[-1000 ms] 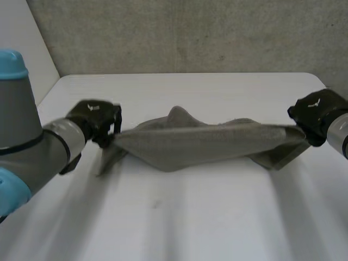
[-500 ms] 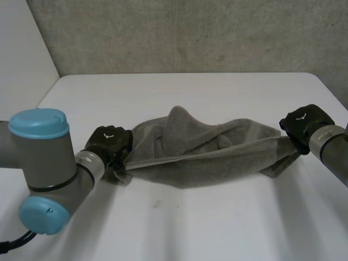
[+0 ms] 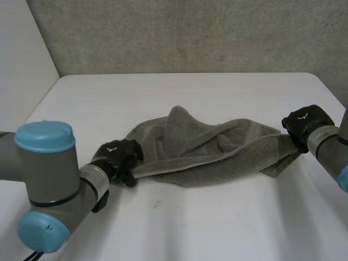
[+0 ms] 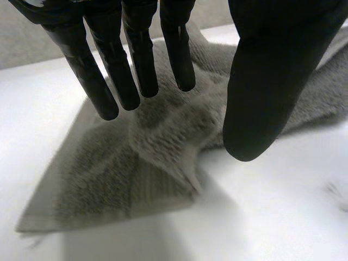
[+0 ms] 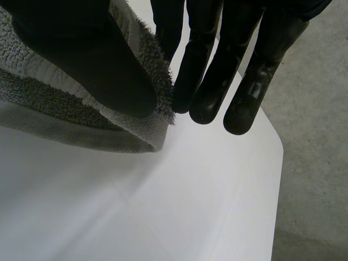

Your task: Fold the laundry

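Note:
A grey towel (image 3: 206,152) lies bunched across the middle of the white table (image 3: 190,92). My left hand (image 3: 117,155) is at the towel's left end, low over the table. In the left wrist view its fingers (image 4: 136,54) are straight and stand apart from the thumb, and the towel corner (image 4: 163,141) lies flat on the table beneath them, not gripped. My right hand (image 3: 304,124) holds the towel's right end slightly above the table. In the right wrist view its thumb (image 5: 81,54) pinches the towel edge (image 5: 54,103) against the fingers (image 5: 217,70).
A grey wall rises behind the table's far edge. The table's right edge (image 5: 274,163) runs close beside my right hand, with grey floor beyond it. Bare tabletop stretches in front of and behind the towel.
My left hand has come down and toward the front with the towel's left end, then opened and let it go. The towel has sagged onto the table. The right hand keeps its pinch.

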